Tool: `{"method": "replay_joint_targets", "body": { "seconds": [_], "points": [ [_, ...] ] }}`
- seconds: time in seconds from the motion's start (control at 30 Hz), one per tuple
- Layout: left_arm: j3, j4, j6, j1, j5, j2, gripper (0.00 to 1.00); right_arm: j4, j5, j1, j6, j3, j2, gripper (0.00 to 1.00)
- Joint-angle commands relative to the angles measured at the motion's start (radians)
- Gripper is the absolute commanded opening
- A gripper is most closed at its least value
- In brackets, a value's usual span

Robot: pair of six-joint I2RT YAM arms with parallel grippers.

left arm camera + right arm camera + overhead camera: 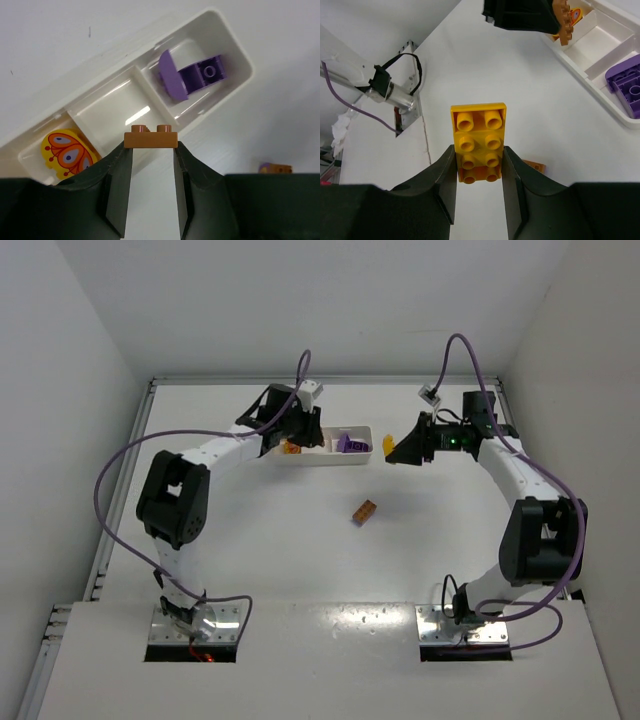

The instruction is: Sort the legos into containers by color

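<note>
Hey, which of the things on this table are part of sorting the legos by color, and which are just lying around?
Part of the job: white tray; purple pieces and butterfly piece in it; orange brick in left claw; yellow brick in right claw; loose orange brick.
Just there: purple cables; metal base plates.

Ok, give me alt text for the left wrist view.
The left end effector grips an orange brick at the near rim of a white tray, by its empty middle compartment. One end compartment holds a purple piece, the other a yellow butterfly piece; a loose brick lies on the table.
</note>
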Motion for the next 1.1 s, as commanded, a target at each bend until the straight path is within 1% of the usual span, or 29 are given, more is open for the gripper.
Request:
{"method": "replay_joint_targets", "body": {
  "seconds": [0.0,0.1,0.13,0.17,0.2,0.23,0.27,0.3,0.33,0.43,0.5,0.53,0.57,0.6,0.63,0.67,0.7,0.73,0.8,0.83,0.9,0.93,0.97,1.07],
  "points": [
    [0.042,0.006,-0.01,0.009,-0.092,0.05,0.0,0.042,-0.01,-0.004,-0.019,-0.001,-0.031,0.12],
    [0.051,0.006,-0.01,0.009,-0.102,0.065,0.0,0.042,-0.01,-0.004,-0.019,-0.01,-0.031,0.12],
    [0.06,0.006,-0.01,0.009,-0.102,0.081,0.01,0.042,-0.01,-0.004,-0.019,-0.01,-0.031,0.12],
    [0.06,0.006,-0.01,0.009,-0.111,0.094,0.05,0.042,-0.01,-0.004,-0.019,-0.01,-0.031,0.12],
    [0.071,0.006,-0.01,0.009,-0.112,0.095,0.18,0.042,-0.01,-0.004,-0.019,-0.01,-0.031,0.12],
    [0.071,0.006,-0.01,0.009,-0.096,0.107,0.26,0.042,-0.01,-0.004,-0.019,-0.01,-0.031,0.12],
    [0.08,-0.005,-0.01,0.009,-0.096,0.107,0.37,0.042,0.0,-0.004,-0.019,-0.01,-0.031,0.12],
    [0.08,-0.005,-0.01,0.009,-0.096,0.116,0.55,0.032,0.001,-0.004,-0.019,-0.001,-0.022,0.12],
    [0.08,-0.005,-0.021,0.009,-0.096,0.116,0.6,0.023,0.011,0.005,-0.019,-0.001,-0.021,0.12],
    [0.08,-0.005,-0.031,0.009,-0.06,0.116,0.64,0.008,0.022,0.014,-0.043,0.021,-0.011,0.12],
    [0.08,-0.005,-0.051,0.018,-0.035,0.104,0.64,0.017,0.043,0.025,-0.031,0.031,0.0,0.12],
    [0.08,0.025,-0.091,0.046,0.03,0.064,0.64,0.017,0.072,0.025,-0.031,0.031,0.012,0.12],
    [0.057,0.059,-0.122,0.063,0.066,0.037,0.64,0.017,0.085,0.037,-0.022,0.044,0.012,0.12],
    [0.012,0.096,-0.158,0.079,0.085,0.004,0.64,0.04,0.114,0.052,-0.005,0.057,0.026,0.12],
    [-0.007,0.154,-0.232,0.116,0.097,-0.032,0.64,0.054,0.131,0.062,0.012,0.058,0.035,0.12],
    [-0.018,0.17,-0.261,0.135,0.126,-0.1,0.64,0.063,0.145,0.071,0.026,0.076,0.047,0.12],
    [-0.018,0.17,-0.281,0.151,0.137,-0.129,0.64,0.074,0.181,0.098,0.055,0.106,0.078,0.12],
    [-0.004,0.137,-0.295,0.184,0.137,-0.157,0.66,0.084,0.198,0.112,0.064,0.125,0.096,0.12],
    [0.025,0.069,-0.279,0.21,0.125,-0.229,0.74,0.085,0.272,0.149,0.094,0.198,0.138,0.12],
    [0.037,0.037,-0.234,0.234,0.113,-0.253,0.82,0.106,0.295,0.187,0.105,0.22,0.179,0.12],
    [0.037,-0.023,-0.194,0.268,0.083,-0.31,0.9,0.115,0.377,0.23,0.115,0.297,0.222,0.12],
    [-0.005,-0.023,-0.182,0.302,0.074,-0.377,1.0,0.115,0.407,0.276,0.127,0.33,0.276,0.12],
    [-0.027,-0.032,-0.156,0.32,0.074,-0.411,1.0,0.105,0.437,0.298,0.127,0.397,0.303,0.1],
    [-0.085,-0.069,-0.133,0.382,0.03,-0.523,1.0,0.105,0.554,0.382,0.148,0.525,0.418,0.1]
  ]
}}
